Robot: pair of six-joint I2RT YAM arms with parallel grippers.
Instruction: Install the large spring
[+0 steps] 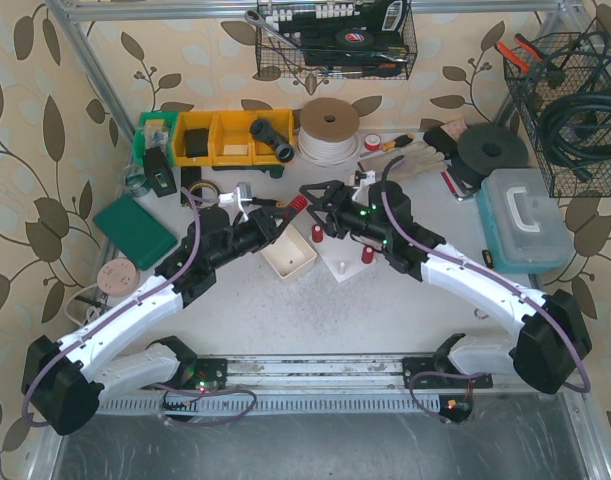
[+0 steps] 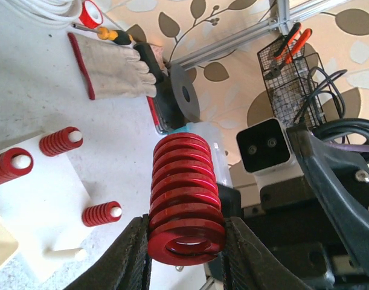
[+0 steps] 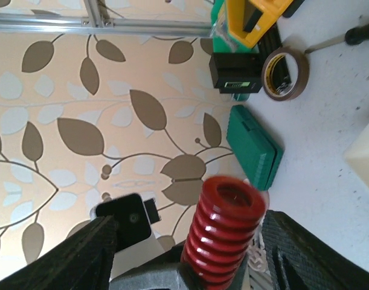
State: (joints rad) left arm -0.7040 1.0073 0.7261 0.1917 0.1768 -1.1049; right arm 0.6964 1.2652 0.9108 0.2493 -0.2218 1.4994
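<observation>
Over white table [image 1: 315,310], large spring [image 2: 184,199] sits clamped between left fingers [image 2: 128,261].

High overview; close opposed wrist views, same spring [image 2: 185,199]

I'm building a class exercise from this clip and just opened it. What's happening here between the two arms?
The left gripper is clamped on the large red spring, holding it off the table. The right gripper is open, a finger either side of the spring's far end. Smaller red springs sit on pegs of the white base; the large one is not yet installed.
</observation>
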